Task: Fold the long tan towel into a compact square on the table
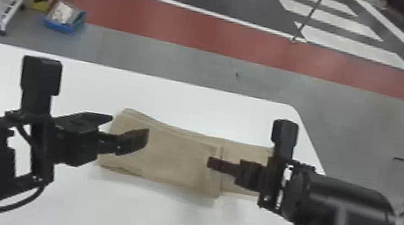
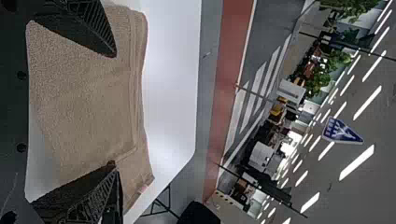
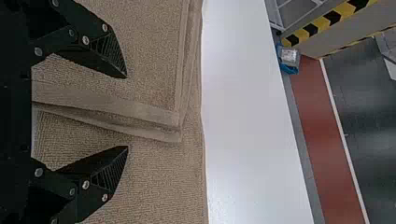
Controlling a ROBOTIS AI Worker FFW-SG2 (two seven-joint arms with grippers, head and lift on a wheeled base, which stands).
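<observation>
White table beneath; my left pincer wide and right pincer part open. Under them the towel lies long from left to right, its thinner right end nearer my right pincer, which should fold it inward.

We see the tan towel lying partly folded, its layers stacked, on a white table whose rounded corner sits beyond the towel, to its right.

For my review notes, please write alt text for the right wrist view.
The robot's black, two-fingered right pincer is open over a fold edge of a tan cloth towel on a flat white table.
</observation>
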